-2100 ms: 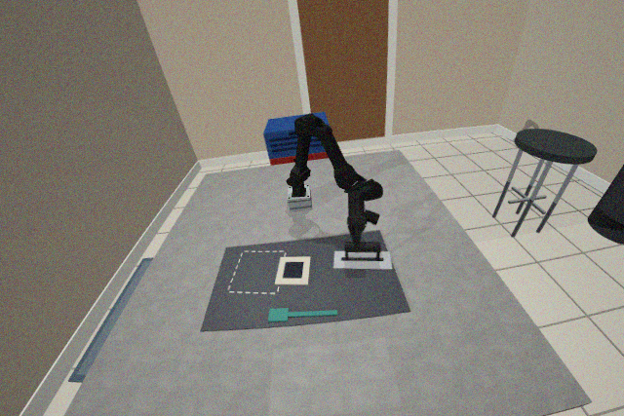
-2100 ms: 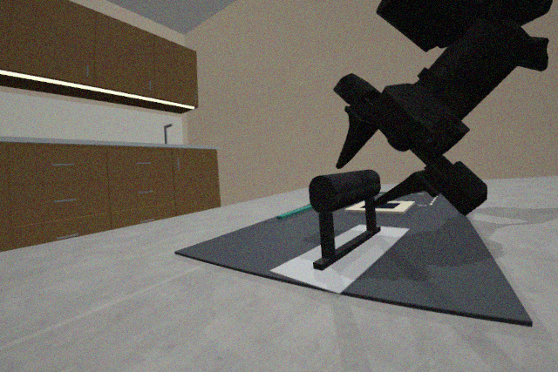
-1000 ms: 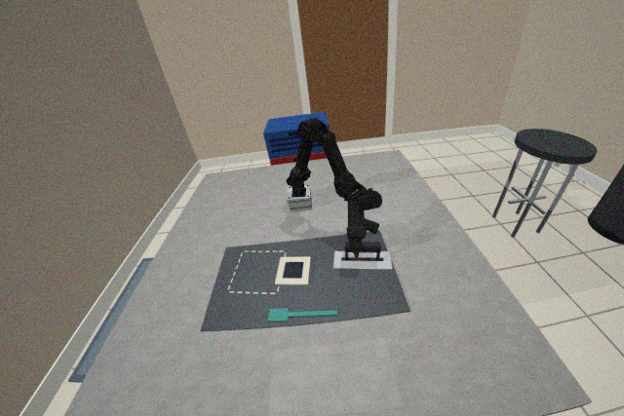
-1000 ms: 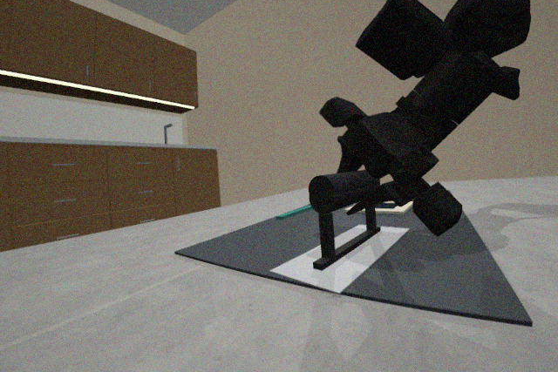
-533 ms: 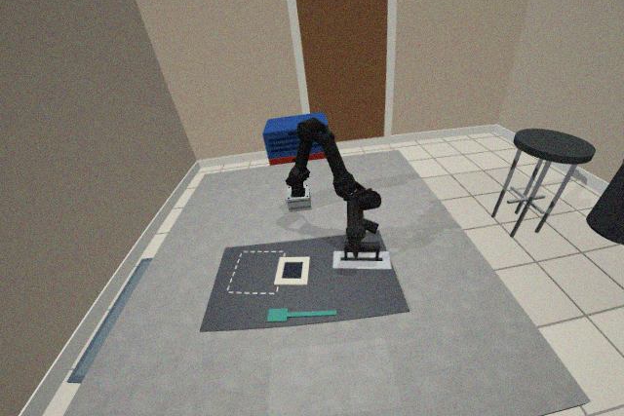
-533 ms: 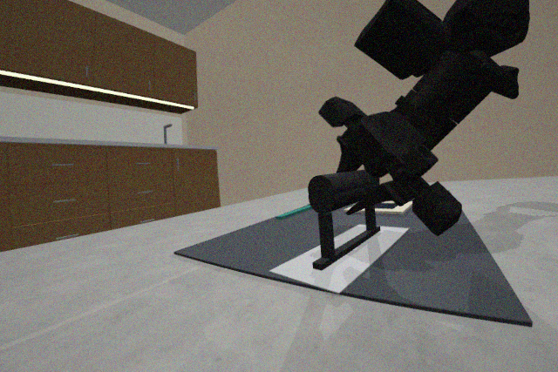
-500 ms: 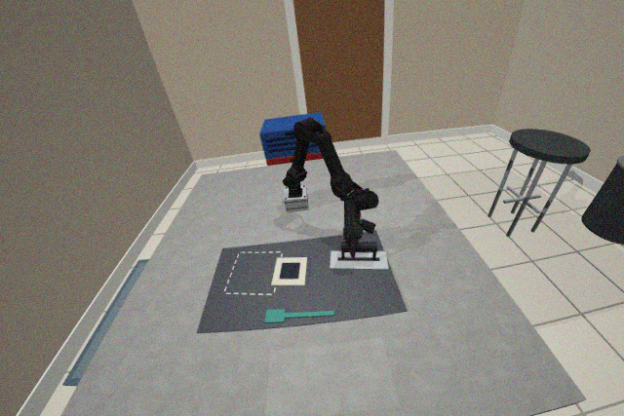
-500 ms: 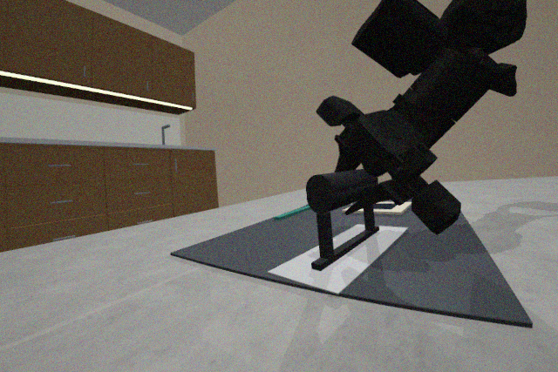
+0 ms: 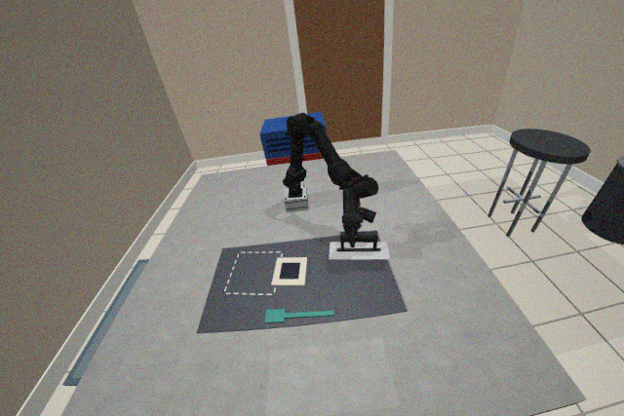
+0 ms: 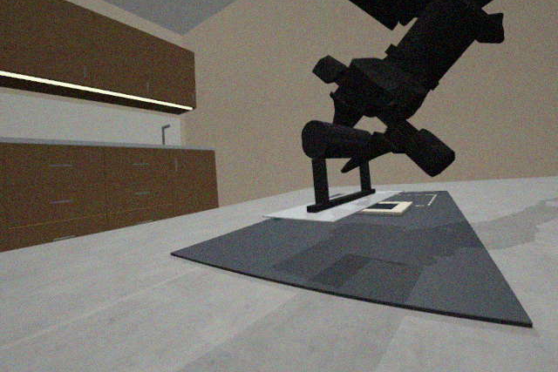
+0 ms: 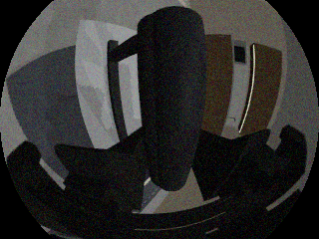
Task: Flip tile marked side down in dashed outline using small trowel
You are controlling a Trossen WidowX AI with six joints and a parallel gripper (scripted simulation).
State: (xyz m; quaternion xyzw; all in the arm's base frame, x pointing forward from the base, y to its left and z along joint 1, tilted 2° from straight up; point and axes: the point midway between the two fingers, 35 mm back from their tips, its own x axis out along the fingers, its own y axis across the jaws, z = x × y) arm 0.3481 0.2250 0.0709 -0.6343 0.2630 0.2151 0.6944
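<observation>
The trowel (image 9: 382,253) (image 10: 299,213) (image 11: 171,90) has a thick black handle on two posts above a flat pale blade. My gripper (image 9: 352,238) (image 10: 346,146) (image 11: 163,126) is shut on its handle. The blade hangs roughly level a little above the right part of the dark mat (image 9: 352,298) (image 10: 450,278) (image 11: 40,95), with a shadow below it. The tile (image 9: 290,270) (image 10: 388,206) is cream with a dark square on its upper face. It lies flat left of the trowel in the top view, covering part of the right side of the dashed outline (image 9: 226,292) (image 10: 433,199).
A flat teal paddle-shaped tool (image 9: 274,316) lies along the mat's front edge in the top view. The arm's base (image 9: 295,204) stands behind the mat. A blue box (image 9: 277,144) is farther back, and a dark round stool (image 9: 549,145) stands at the right.
</observation>
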